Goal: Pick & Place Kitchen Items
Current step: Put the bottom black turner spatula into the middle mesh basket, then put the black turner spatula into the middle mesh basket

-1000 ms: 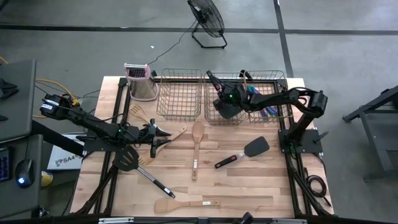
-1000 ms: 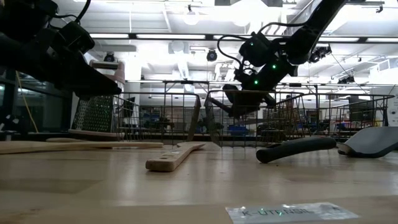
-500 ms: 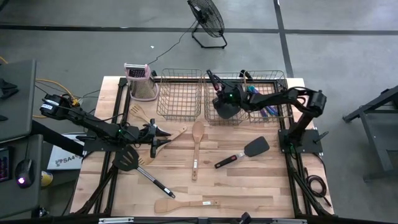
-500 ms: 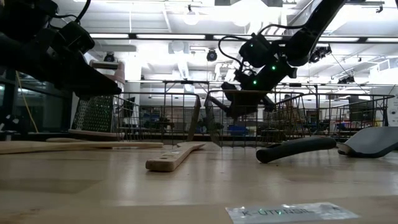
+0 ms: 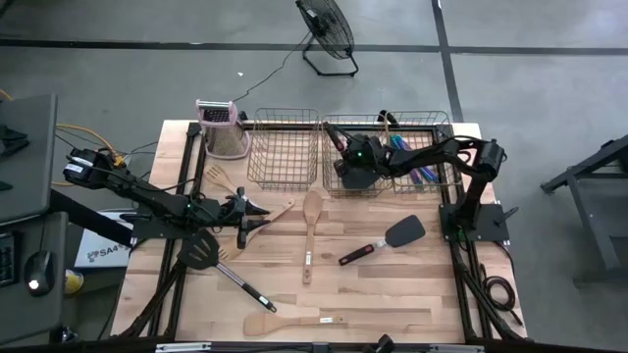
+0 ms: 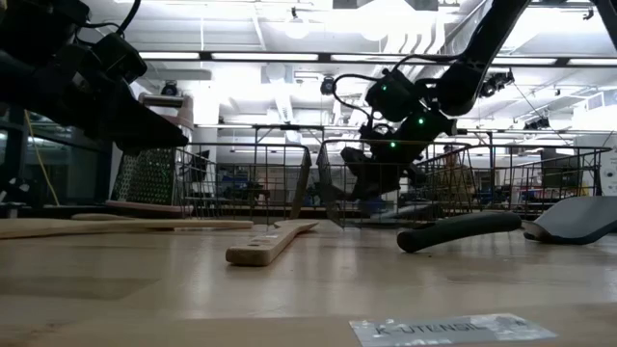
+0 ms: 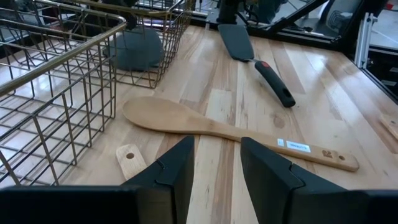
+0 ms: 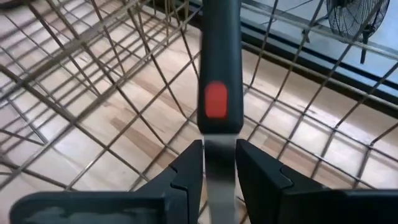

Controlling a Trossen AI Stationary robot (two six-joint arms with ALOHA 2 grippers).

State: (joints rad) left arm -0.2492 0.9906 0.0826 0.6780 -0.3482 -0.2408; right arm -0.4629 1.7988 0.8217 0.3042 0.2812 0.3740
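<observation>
Wooden table side, left: I see my left gripper (image 5: pixel 257 218) hanging low over the boards, fingers (image 7: pixel 177 167) apart, holding nothing.
Near left gripper: a black slotted spatula (image 5: pixel 221 262) lies beside it; a long light wooden spoon (image 7: pixel 230 132) lies just ahead.
Front edge: a flat wooden spatula (image 5: pixel 291 323) lies alone.
Middle wire basket (image 5: pixel 371 182): my right gripper (image 8: pixel 214 163) is down inside it, fingers clamped on a black-handled utensil with red mark (image 8: pixel 216 87).
Right of spoon: a black spatula with black-red handle (image 5: pixel 387 239) lies on the table.
</observation>
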